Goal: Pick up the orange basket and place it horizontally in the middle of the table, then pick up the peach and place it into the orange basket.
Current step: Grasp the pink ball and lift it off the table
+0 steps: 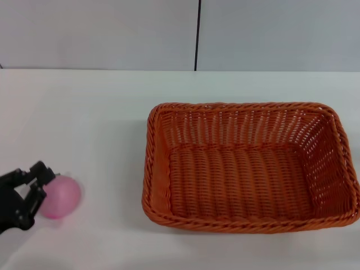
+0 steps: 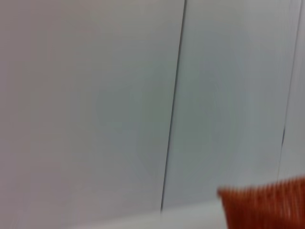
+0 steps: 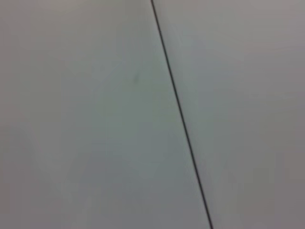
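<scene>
The orange basket lies lengthwise across the middle-right of the white table, upright and empty; one blurred corner of it shows as the basket in the left wrist view. The pink peach rests on the table near the front left, well apart from the basket. My left gripper is at the peach's left side, open. Its black fingertips straddle the peach's left edge and do not reach its middle. My right gripper shows in no view.
A pale wall with a dark vertical seam runs behind the table's far edge. Bare tabletop lies between the peach and the basket. The right wrist view holds only wall and seam.
</scene>
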Available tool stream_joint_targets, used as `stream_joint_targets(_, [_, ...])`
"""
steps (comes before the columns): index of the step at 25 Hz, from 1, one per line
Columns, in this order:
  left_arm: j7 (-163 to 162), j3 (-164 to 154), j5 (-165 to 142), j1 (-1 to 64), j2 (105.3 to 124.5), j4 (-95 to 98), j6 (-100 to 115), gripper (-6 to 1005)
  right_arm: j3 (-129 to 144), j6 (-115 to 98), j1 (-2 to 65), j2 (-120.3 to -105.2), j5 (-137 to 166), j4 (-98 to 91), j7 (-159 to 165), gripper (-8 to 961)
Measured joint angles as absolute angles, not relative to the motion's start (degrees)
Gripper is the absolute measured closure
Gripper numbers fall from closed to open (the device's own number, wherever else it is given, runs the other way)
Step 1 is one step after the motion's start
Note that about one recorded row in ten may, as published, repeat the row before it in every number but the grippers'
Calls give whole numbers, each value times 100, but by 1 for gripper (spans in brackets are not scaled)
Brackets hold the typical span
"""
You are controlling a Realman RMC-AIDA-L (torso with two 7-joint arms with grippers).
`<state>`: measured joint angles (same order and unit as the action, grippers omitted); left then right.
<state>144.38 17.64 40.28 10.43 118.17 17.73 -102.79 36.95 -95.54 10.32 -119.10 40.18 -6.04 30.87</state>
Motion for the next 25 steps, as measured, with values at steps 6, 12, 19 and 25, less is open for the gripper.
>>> stream_joint_targets(6, [14425, 1745, 4263, 1219, 11809, 1718, -10740, 806, 3551, -9749, 972, -11909, 4010, -438, 3089, 523])
stream_joint_targets(12, [14289, 1614, 4220, 1263, 11790, 1844, -10342, 986, 3549, -9798, 950, -11910, 4017, -344, 3089, 523])
stream_joint_targets(19, [13215, 1443, 4223, 1083, 11768, 2399, -10239, 776, 3597, -9809, 961, -11909, 4052, -342, 3089, 523])
stream_joint_targets(25, [12683, 595, 4211, 1082, 11774, 2613, -10212, 630, 3605, -9782, 1019, -11909, 4059, -342, 3089, 524])
